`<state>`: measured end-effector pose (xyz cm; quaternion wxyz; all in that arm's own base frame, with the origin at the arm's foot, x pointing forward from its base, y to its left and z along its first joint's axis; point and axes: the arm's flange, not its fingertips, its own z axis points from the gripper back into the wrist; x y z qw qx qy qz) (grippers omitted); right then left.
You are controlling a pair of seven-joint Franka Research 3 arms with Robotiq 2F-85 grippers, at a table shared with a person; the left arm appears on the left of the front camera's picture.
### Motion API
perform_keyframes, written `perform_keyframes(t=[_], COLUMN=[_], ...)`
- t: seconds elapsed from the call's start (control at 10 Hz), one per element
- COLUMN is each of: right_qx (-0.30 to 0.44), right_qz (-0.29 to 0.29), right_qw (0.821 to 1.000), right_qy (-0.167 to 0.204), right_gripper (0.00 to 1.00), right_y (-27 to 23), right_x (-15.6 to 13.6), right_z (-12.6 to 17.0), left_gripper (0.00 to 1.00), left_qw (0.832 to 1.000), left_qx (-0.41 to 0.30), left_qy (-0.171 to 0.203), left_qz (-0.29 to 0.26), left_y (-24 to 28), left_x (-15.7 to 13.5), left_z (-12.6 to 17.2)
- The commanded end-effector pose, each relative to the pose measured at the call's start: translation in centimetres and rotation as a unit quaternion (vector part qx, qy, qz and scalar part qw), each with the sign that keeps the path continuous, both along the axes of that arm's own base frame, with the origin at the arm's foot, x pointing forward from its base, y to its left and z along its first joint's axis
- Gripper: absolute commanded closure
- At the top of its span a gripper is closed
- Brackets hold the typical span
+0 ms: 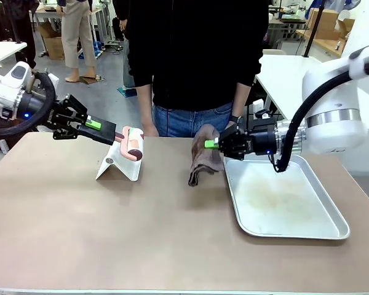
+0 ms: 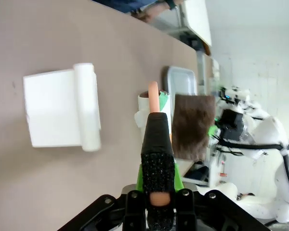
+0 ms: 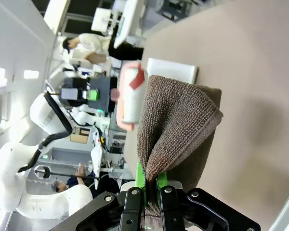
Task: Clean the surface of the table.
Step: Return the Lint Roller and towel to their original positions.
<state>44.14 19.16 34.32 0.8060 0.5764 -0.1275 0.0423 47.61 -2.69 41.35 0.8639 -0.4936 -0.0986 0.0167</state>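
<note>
Bare tan bench point(image 1: 111, 246) across the whole front view, nearest the camera. Silver tray point(image 1: 332, 230) on its right part, stained in the middle. White stand point(image 1: 120, 166) left of centre, resting on the bench. Left hand point(image 1: 118, 136) above it, clamped on the pink handle of a lint roller point(image 1: 134, 146), the roll just over the stand's top edge. Right hand point(image 1: 210, 144) near the tray's far left corner, pinched shut on a brown cloth point(image 1: 203, 163) that hangs down with its lower end above the bench. Person in a black top and jeans point(image 1: 194, 67) standing at the far edge, one hand point(image 1: 150, 130) close behind the roller.

Left wrist view: black fingers point(image 2: 157, 159) closed together around the pink handle point(image 2: 154, 98), roller's white roll beyond. Stand point(image 2: 58, 113) lying on the bench to the left, cloth point(image 2: 192, 125) and tray point(image 2: 180, 79) farther off, right arm beyond them.

Right wrist view: fingers point(image 3: 135, 192) tight together on a fold of the cloth point(image 3: 173, 120), green pads just visible. Roller point(image 3: 130, 96) and stand point(image 3: 171, 70) past it, bench point(image 3: 250, 72) to the right.
</note>
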Motion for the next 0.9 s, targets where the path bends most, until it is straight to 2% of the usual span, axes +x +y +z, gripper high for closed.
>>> perform_keyframes(t=[0.0,0.2,0.5,0.8], right_qx=[-0.022,-0.033,-0.048,-0.054], right_qz=[0.019,0.032,0.051,0.063], right_qw=[0.999,0.997,0.994,0.991], right_qy=[0.044,0.062,0.085,0.101], right_gripper=[0.89,0.89,0.89,0.89], right_y=[2.1,3.0,3.8,4.1], right_x=[1.3,1.5,2.0,2.4], right_z=[-1.8,-3.3,-4.3,-4.9], left_gripper=[0.78,0.78,0.78,0.78], left_qw=[0.999,0.997,0.993,0.990], left_qx=[0.040,0.059,0.106,0.131], left_qy=[-0.036,-0.049,-0.030,-0.042], left_qz=[0.007,0.005,-0.044,-0.033], left_y=[-2.4,-3.4,-3.5,-3.7], left_x=[1.2,1.8,3.0,3.7], left_z=[-1.0,-1.5,-2.5,-3.0])
